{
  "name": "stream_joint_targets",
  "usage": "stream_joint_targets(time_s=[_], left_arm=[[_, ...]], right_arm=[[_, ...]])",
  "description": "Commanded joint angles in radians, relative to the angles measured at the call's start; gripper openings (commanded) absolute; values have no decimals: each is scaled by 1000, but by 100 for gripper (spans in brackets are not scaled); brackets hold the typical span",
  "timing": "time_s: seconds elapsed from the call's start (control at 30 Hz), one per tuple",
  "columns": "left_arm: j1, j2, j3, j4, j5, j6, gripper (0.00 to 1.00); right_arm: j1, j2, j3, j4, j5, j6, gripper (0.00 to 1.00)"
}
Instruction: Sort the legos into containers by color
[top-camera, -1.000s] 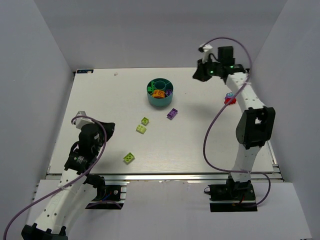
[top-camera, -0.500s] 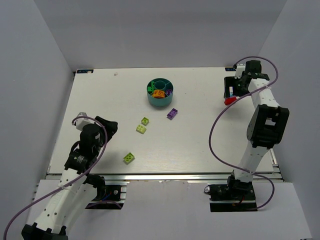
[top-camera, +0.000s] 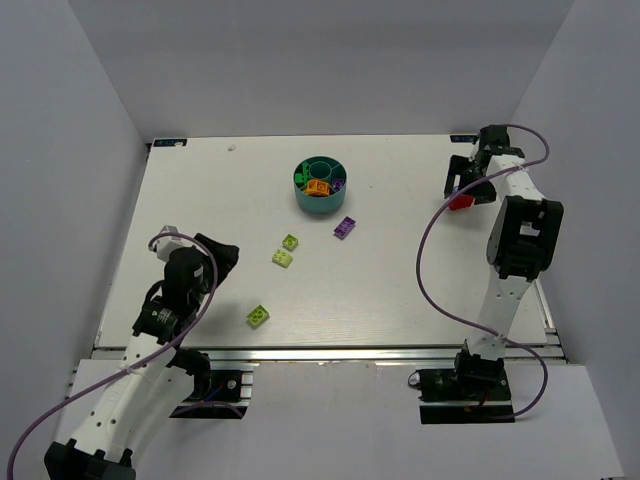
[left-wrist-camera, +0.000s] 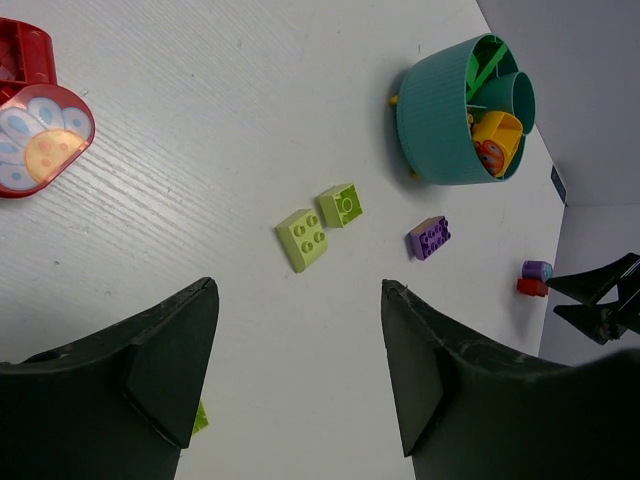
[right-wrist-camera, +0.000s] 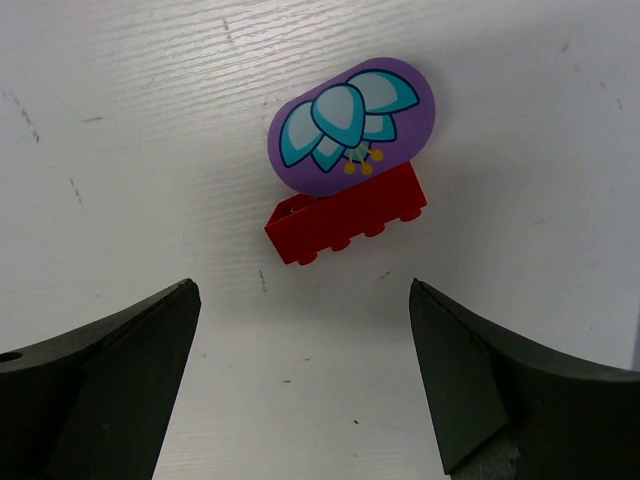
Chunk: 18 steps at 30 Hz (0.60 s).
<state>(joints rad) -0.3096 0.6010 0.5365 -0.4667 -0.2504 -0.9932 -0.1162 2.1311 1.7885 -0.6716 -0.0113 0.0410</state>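
The left pincer (left-wrist-camera: 297, 300) hangs spread and empty at the table's (top-camera: 400, 290) 9 o'clock. A lone lime green brick (top-camera: 259, 315) lies nearby, and farther on a pair of lime green bricks (top-camera: 287, 250) sit just beside each other. A purple brick (top-camera: 345, 227) lies at 5 o'clock of the teal bowl (top-camera: 318, 205), which holds an orange brick (top-camera: 318, 187). At the bowl's 3 o'clock, the right pincer (right-wrist-camera: 300, 300) is spread over a red brick (right-wrist-camera: 345, 215) that touches a purple oval tile (right-wrist-camera: 350, 125).

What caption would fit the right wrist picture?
Open right gripper poised over a red brick touching a purple flower-printed piece.
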Motion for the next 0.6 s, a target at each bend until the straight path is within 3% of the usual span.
stream_joint_targets(time_s=[0.0, 0.27, 0.57], left_arm=[[4, 14, -9, 20, 10, -12, 75], [6, 48, -10, 53, 36, -30, 75], [6, 49, -18, 62, 40, -38, 75]], right_arm=[[13, 12, 35, 17, 100, 126, 89], [36, 79, 40, 53, 184, 158, 81], [36, 78, 15, 112, 206, 174, 63]])
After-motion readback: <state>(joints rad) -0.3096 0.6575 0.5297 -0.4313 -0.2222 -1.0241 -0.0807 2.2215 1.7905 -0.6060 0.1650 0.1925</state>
